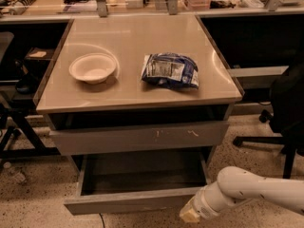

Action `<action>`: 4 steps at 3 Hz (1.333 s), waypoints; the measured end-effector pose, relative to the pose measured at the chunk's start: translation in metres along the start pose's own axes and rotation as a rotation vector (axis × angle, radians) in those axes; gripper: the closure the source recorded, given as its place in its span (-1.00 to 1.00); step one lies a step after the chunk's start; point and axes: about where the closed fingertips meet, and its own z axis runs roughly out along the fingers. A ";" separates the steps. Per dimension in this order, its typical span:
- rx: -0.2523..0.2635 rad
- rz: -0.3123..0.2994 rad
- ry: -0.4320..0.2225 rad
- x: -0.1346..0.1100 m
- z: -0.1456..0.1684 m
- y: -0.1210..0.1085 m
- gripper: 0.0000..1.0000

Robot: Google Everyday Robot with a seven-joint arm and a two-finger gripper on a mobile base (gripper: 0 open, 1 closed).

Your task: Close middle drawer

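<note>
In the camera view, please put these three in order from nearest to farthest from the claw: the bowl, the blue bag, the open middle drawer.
The claw is low on the right of the view.
1. middle drawer: open, with the right end of its front just beside the claw.
2. bag: up on the tabletop, in its right half.
3. bowl: on the tabletop, in its left half.
</note>
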 end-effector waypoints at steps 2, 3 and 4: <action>0.027 -0.085 -0.024 -0.046 0.010 -0.024 1.00; 0.026 -0.086 -0.023 -0.047 0.010 -0.024 0.61; 0.026 -0.086 -0.023 -0.047 0.010 -0.024 0.18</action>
